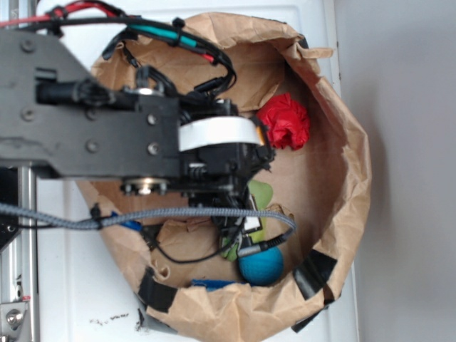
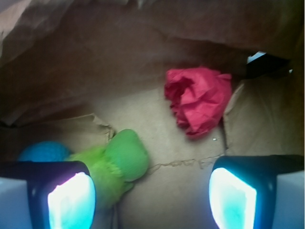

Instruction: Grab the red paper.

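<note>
While the gripper [image 2: 151,191] is hanging spread wide and grasping nothing, everything is lying loose inside the brown paper bag [image 1: 349,164], whose walls are keeping it corralled. Going left to right in the wrist view, the blue ball [image 2: 43,151] is sitting beside the green plush [image 2: 116,160]; the red paper [image 2: 198,98] is resting right of the plush, well apart, near the bag's wall.

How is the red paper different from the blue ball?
The red paper is bright red and all crinkly, while the blue ball is blue and smooth and round. The red paper lies out in the open; the blue ball is partly hidden behind the green plush toy in the wrist view. Both sit inside the brown paper bag, and the open claw holds neither.
</note>
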Tool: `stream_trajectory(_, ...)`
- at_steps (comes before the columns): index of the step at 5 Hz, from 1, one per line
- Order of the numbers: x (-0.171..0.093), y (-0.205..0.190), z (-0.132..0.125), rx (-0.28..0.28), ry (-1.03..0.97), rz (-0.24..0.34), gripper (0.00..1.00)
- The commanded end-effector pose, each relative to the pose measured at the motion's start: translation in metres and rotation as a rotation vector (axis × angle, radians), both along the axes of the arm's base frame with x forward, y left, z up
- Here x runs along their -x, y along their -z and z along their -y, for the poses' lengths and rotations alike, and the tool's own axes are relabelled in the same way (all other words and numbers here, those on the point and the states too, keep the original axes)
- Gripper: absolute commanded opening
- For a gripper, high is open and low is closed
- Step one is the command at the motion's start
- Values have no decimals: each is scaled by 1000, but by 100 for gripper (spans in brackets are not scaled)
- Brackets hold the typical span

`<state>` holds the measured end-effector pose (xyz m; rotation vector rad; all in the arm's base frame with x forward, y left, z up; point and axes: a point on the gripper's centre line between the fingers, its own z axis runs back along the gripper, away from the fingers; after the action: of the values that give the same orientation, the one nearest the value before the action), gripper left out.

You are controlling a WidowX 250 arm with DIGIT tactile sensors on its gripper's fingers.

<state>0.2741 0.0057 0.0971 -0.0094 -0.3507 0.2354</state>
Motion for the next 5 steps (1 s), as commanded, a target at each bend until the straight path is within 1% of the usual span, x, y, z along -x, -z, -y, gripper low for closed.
stream_trajectory(1, -5, -12, -3, -1, -1, 36, 100)
stream_trajectory(2, -20, 23, -2, -29, -34, 56, 100)
stream_trajectory(3, -40, 51, -5, -77, -71, 92, 100)
stream_trajectory(4, -58, 70, -8, -139, -117, 114, 100)
stream_trajectory(5, -71, 83, -6, -166, -154, 165, 100)
